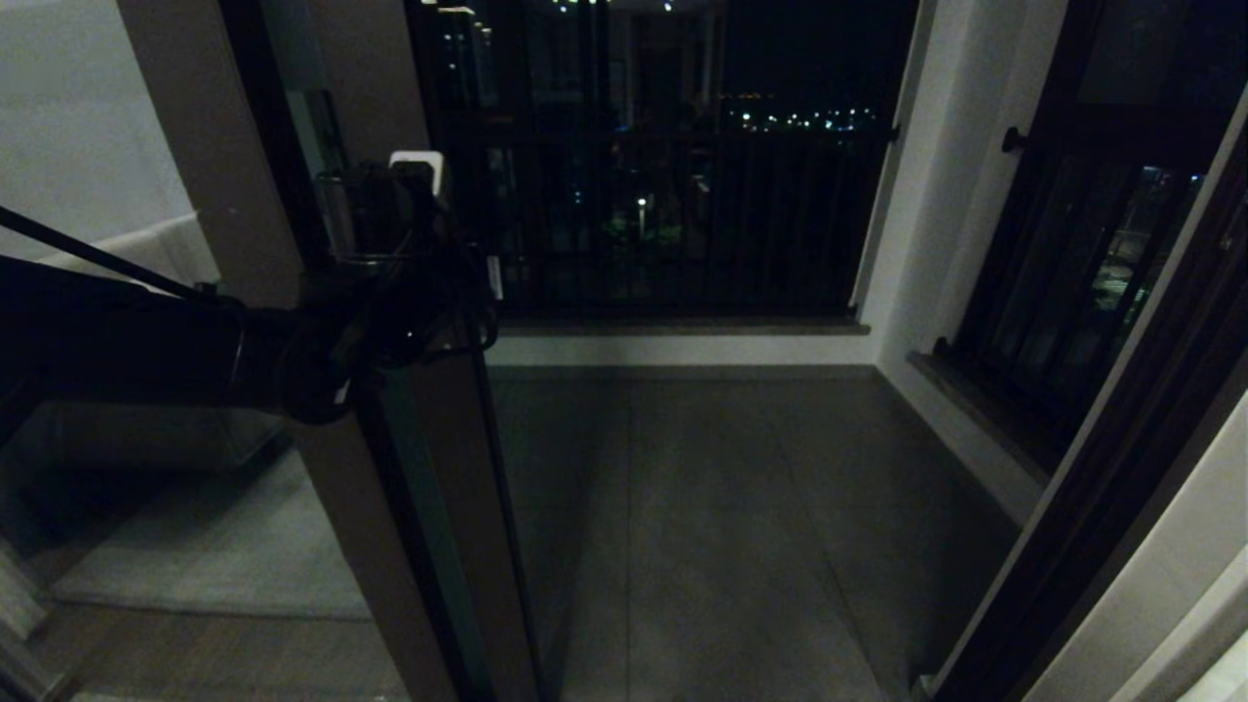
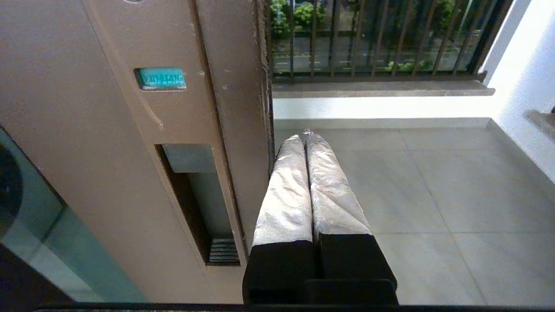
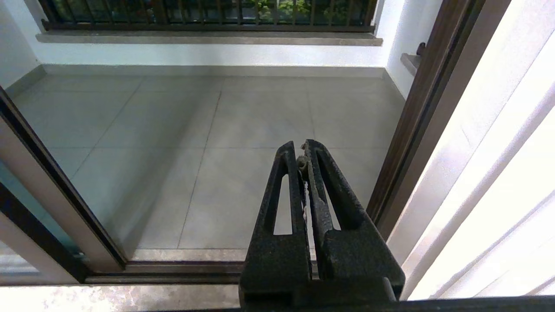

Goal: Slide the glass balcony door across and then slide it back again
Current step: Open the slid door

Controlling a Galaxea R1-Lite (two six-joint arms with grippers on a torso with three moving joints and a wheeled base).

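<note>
The glass balcony door (image 1: 453, 487) stands at the left, slid aside, with the doorway onto the balcony open beside it. Its brown stile (image 2: 86, 130) carries a narrow recessed handle slot (image 2: 197, 203) and a small green label (image 2: 160, 78). My left arm reaches in from the left. My left gripper (image 2: 305, 134) is shut, and its silver-wrapped fingers (image 2: 286, 195) lie along the door's free edge, just outside the slot, with nothing between them. In the head view the left gripper (image 1: 492, 283) shows dark against the stile. My right gripper (image 3: 301, 147) is shut and empty, held level well above the threshold.
Grey tiled balcony floor (image 1: 731, 507) lies beyond the doorway. A barred railing (image 1: 682, 214) closes the far side and a black-framed barred window (image 1: 1072, 273) the right wall. The dark door jamb (image 3: 416, 130) stands right of my right gripper. The floor track (image 3: 173, 271) runs below.
</note>
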